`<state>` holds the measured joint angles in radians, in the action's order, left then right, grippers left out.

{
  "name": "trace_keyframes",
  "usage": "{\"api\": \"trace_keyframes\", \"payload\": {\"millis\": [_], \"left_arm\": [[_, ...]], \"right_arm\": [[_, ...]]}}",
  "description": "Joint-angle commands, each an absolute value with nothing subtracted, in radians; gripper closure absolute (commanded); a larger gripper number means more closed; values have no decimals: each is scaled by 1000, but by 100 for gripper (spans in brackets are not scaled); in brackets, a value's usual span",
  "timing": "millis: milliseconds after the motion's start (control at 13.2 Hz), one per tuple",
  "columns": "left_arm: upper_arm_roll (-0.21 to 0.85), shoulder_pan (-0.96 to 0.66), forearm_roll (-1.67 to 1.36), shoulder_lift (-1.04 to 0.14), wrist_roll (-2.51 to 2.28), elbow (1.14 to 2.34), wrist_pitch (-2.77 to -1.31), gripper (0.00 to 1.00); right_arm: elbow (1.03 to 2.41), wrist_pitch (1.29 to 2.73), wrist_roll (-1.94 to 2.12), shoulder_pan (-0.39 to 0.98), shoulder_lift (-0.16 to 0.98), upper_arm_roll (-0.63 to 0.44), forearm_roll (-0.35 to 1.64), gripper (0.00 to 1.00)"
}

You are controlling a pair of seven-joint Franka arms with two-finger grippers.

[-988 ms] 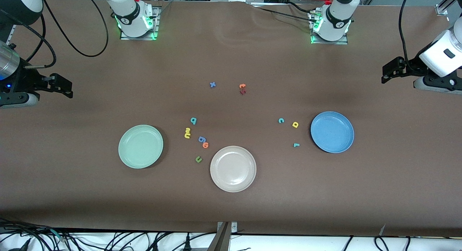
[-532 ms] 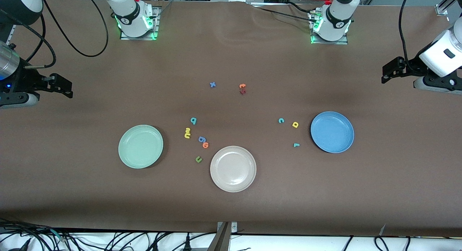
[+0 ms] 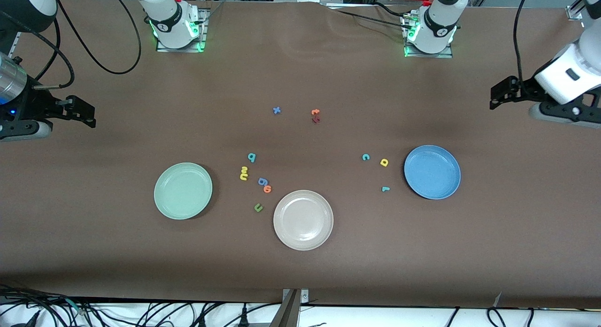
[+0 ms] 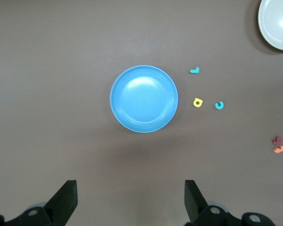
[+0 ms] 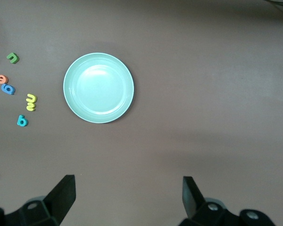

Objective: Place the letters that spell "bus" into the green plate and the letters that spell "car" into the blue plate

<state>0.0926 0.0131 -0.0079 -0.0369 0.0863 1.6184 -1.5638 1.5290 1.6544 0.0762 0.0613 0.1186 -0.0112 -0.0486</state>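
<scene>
The green plate [image 3: 183,190] [image 5: 98,88] lies toward the right arm's end. Beside it lie the teal b [image 3: 251,157] [image 5: 21,121] and the yellow s and u [image 3: 243,173] [image 5: 31,101], which touch each other. The blue plate [image 3: 432,172] [image 4: 144,99] lies toward the left arm's end, with the teal c [image 3: 365,157] [image 4: 219,105], yellow a [image 3: 384,162] [image 4: 197,102] and teal r [image 3: 385,189] [image 4: 195,70] beside it. Both plates hold nothing. My left gripper [image 3: 500,94] [image 4: 130,197] and right gripper [image 3: 82,113] [image 5: 129,195] hang open and empty over bare table at their own ends.
A beige plate [image 3: 303,220] sits nearest the front camera, between the two coloured plates. A blue 6-like letter [image 3: 262,181], an orange one [image 3: 267,189] and a dark green u [image 3: 258,207] lie near it. A blue x [image 3: 276,110] and orange and dark red letters [image 3: 315,116] lie nearer the bases.
The left arm has shifted slightly toward the table's middle. The right arm and all letters and plates stay where they were.
</scene>
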Motion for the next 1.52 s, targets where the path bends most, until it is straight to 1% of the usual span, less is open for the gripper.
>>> {"api": "trace_keyframes", "payload": {"millis": [0,152,228,380,532,684,912,988,1064,1216,1368,1444], "left_arm": [[121,-3,-17,-115,86,1585,-1549,0],[127,-11,-21,-182,87,1582,-1560,0],[129,-18,-29,-236,87,1580,-1590,0],[129,-54,-54,-358,89,1548,-1739,0],[127,-100,-64,-498,87,1488,-1837,0],[130,-109,-63,-607,92,1463,-1943,0],[127,-149,-58,-692,229,1462,-2029,0],[127,-156,-55,-712,292,1463,-2080,0],[126,-173,-49,-730,354,1463,-2124,0],[126,-175,-19,-755,470,1463,-2161,0],[126,-175,44,-776,572,1465,-2193,0],[126,-173,66,-775,615,1474,-2200,1]], "right_arm": [[1502,1638,78,66,129,-11,-57,0],[1502,1637,80,66,129,-11,-57,0],[1502,1641,80,66,127,-11,-58,0],[1502,1637,80,66,126,-11,-58,0],[1509,1640,80,66,126,-11,-57,0],[1520,1637,80,71,127,-11,-60,0],[1558,1647,78,84,129,-9,-61,0],[1560,1661,78,86,136,-6,-61,0],[1572,1686,71,100,144,-6,-61,0],[1612,1758,49,123,146,1,-55,0],[1658,1817,-84,135,147,43,-51,0],[1675,1847,-150,164,164,49,-54,0]]}}
